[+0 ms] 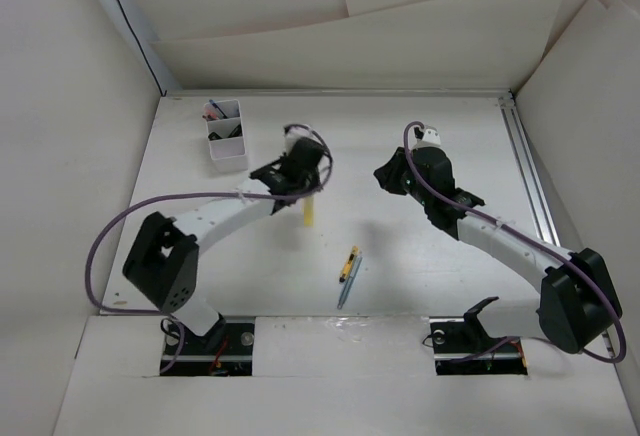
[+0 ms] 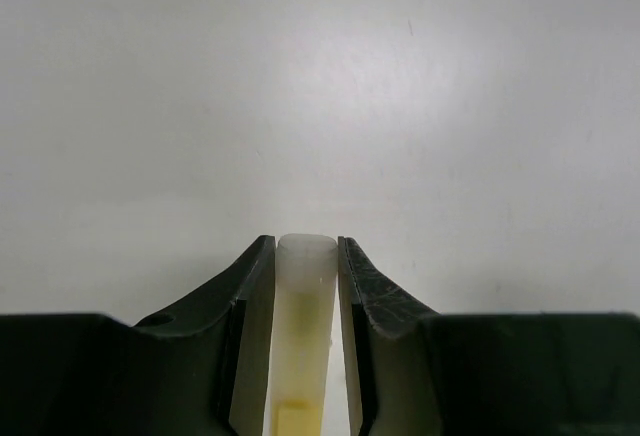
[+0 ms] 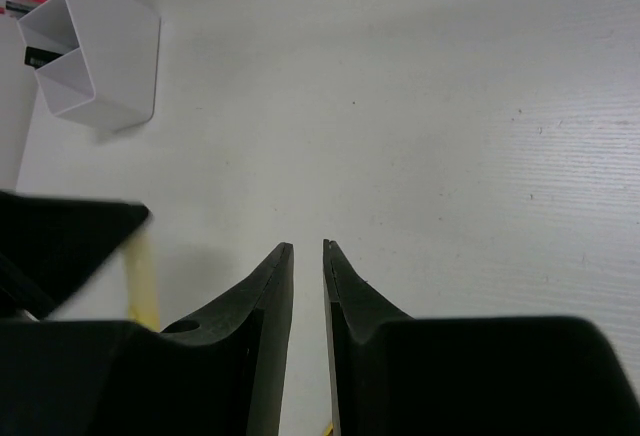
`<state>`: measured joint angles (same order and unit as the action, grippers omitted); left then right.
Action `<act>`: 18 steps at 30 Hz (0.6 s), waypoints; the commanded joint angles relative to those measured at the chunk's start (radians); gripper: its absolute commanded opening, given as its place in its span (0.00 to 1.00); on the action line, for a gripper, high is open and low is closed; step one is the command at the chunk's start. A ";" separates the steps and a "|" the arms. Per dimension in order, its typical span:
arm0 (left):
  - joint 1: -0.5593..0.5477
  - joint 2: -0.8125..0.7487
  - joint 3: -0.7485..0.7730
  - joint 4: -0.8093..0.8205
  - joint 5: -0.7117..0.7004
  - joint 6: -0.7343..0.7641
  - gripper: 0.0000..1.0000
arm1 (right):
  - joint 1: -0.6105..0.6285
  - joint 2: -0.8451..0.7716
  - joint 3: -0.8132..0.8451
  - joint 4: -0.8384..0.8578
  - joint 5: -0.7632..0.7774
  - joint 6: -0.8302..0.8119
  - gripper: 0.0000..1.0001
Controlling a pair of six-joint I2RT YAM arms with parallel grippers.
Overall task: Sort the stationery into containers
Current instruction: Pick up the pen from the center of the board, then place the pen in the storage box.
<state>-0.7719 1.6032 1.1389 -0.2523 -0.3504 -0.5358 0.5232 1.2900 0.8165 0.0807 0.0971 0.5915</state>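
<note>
Hanging from the left hand (image 2: 305,248), one pale yellow highlighter (image 1: 309,212) is recorded left of centre, with the hand clenched on its barrel. The two fingers are pressed against opposite sides, and the rounded end shows about level with the fingertips in the wrist view. Whether its lower end touches the worktop (image 1: 430,156) cannot be told.

Handling, as judged: light, stiff, smooth plastic that is not fragile. It is likely to swing or slip if pinched near one end. A hold across the barrel near mid-length is preferred.

Destination: white divided container (image 1: 228,154), standing at the far left, well apart from the held item. Red and black items are already seen in its compartments. The step in hand is judged to be the carry towards it.

Outstanding stock: a yellow-and-black highlighter (image 1: 349,262) and a teal-grey pen (image 1: 350,288) are laid just beside each other, near the middle and on the near side.

Right hand (image 3: 308,251): held over bare worktop right of centre. Its fingers are drawn close, a narrow slit is left between them, and nothing is grasped.
</note>
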 commanded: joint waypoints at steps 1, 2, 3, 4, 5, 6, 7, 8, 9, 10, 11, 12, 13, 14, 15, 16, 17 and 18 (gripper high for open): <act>0.153 -0.124 0.011 0.129 0.019 -0.052 0.00 | -0.008 -0.011 0.030 0.024 -0.002 0.002 0.24; 0.189 -0.135 0.024 0.142 0.004 -0.062 0.00 | -0.008 -0.011 0.030 0.024 -0.011 0.002 0.24; 0.253 -0.153 0.048 0.159 -0.007 -0.062 0.00 | -0.008 -0.011 0.030 0.024 -0.011 0.002 0.24; 0.279 -0.154 0.048 0.203 -0.022 -0.075 0.00 | -0.008 -0.020 0.030 0.024 -0.011 0.002 0.24; 0.304 -0.166 0.064 0.225 -0.068 -0.075 0.02 | -0.008 -0.020 0.030 0.024 -0.011 0.002 0.24; 0.325 -0.166 0.074 0.248 -0.094 -0.075 0.02 | -0.008 -0.020 0.030 0.024 -0.011 0.002 0.24; 0.367 -0.155 0.102 0.266 -0.125 -0.075 0.02 | -0.008 -0.020 0.030 0.024 -0.011 0.002 0.24; 0.390 -0.146 0.120 0.284 -0.157 -0.075 0.03 | -0.008 -0.020 0.030 0.024 -0.011 0.002 0.24; 0.413 -0.135 0.136 0.304 -0.188 -0.052 0.03 | -0.008 -0.020 0.030 0.024 -0.020 0.002 0.24; 0.457 -0.105 0.172 0.321 -0.206 -0.040 0.03 | -0.008 -0.020 0.030 0.024 -0.020 0.002 0.24; 0.477 -0.085 0.194 0.330 -0.229 -0.039 0.03 | -0.008 -0.020 0.030 0.024 -0.020 0.002 0.24; 0.494 -0.066 0.212 0.347 -0.263 -0.014 0.03 | -0.008 -0.020 0.030 0.024 -0.020 0.002 0.24; 0.508 -0.028 0.246 0.361 -0.286 0.029 0.03 | -0.008 -0.020 0.030 0.024 -0.029 0.002 0.24; 0.517 -0.010 0.258 0.375 -0.314 0.058 0.03 | -0.008 -0.020 0.030 0.024 -0.030 0.002 0.24; 0.529 0.010 0.269 0.421 -0.334 0.092 0.03 | -0.008 -0.011 0.030 0.024 -0.030 0.002 0.24; 0.530 0.030 0.281 0.436 -0.373 0.121 0.03 | -0.008 -0.011 0.030 0.024 -0.030 0.002 0.24; 0.530 0.070 0.309 0.449 -0.389 0.181 0.03 | -0.008 -0.011 0.030 0.024 -0.030 0.002 0.24; 0.530 0.089 0.321 0.488 -0.409 0.213 0.03 | -0.008 -0.002 0.030 0.024 -0.030 0.002 0.24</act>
<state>-0.2348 1.6440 1.4044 0.1200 -0.6502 -0.4618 0.5232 1.2900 0.8165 0.0803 0.0780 0.5915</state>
